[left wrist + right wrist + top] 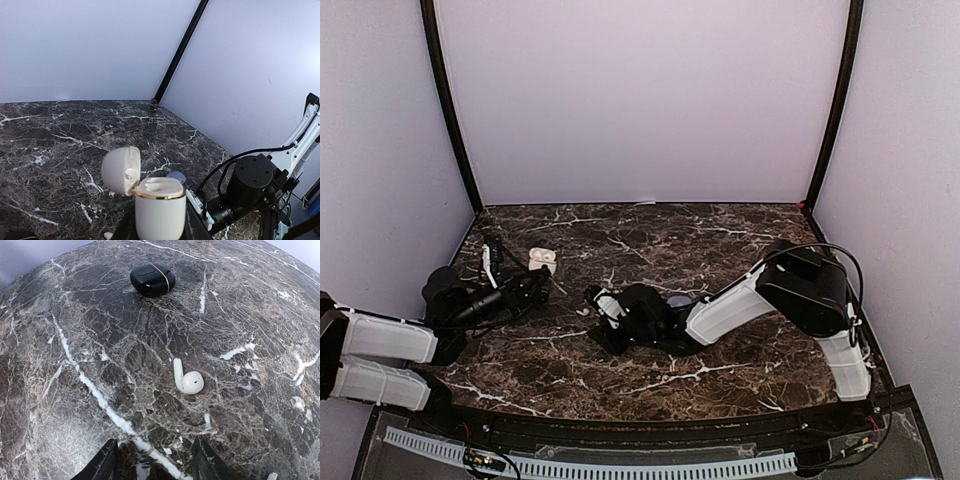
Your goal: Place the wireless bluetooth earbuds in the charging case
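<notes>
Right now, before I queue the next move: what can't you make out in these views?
- Left wrist: the white case shows its wells edge-on, so I cannot tell whether an earbud sits inside. The fingers of the left gripper are hidden under the case.
- Right wrist: the black case is closed, so its contents are hidden.
- Top: the white earbud is only a small white shape by the right gripper. The left gripper's jaws are lost, dark on dark.

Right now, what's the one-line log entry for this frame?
left pincer: shut on open white case | right pincer: open, facing white earbud | earbud: not yet inserted
</notes>
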Robot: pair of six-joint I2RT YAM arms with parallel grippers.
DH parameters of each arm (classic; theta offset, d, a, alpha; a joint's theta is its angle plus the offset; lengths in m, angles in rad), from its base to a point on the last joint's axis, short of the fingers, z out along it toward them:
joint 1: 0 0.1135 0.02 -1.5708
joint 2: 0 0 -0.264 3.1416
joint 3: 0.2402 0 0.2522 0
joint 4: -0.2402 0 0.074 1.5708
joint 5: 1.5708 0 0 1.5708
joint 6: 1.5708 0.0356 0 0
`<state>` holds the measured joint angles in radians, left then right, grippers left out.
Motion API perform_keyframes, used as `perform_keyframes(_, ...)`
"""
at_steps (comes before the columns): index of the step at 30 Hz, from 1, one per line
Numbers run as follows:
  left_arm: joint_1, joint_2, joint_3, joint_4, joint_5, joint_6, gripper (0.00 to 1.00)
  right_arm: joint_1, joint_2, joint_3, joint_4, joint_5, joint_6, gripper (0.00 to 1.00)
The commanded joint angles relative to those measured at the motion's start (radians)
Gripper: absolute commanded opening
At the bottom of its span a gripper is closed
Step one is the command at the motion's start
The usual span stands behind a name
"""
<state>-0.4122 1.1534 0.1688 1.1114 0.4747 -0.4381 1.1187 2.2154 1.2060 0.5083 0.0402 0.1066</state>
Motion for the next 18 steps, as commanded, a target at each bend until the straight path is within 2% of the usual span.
perform_keyframes(1, 0.006, -0.067, -0.013, -0.021, -0.049, 0.022, 0.18, -0.016, 0.031, 0.026, -0.017, -0.029, -0.028, 0.52)
perform_keyframes(7, 0.008, -0.127, -0.032, -0.044, -0.048, 0.020, 0.18, -0.016, 0.061, 0.054, -0.018, -0.030, -0.080, 0.54)
perform_keyframes(18, 0.009, -0.194, -0.043, -0.097, -0.037, 0.035, 0.18, -0.047, 0.143, 0.204, -0.134, 0.004, -0.100, 0.54)
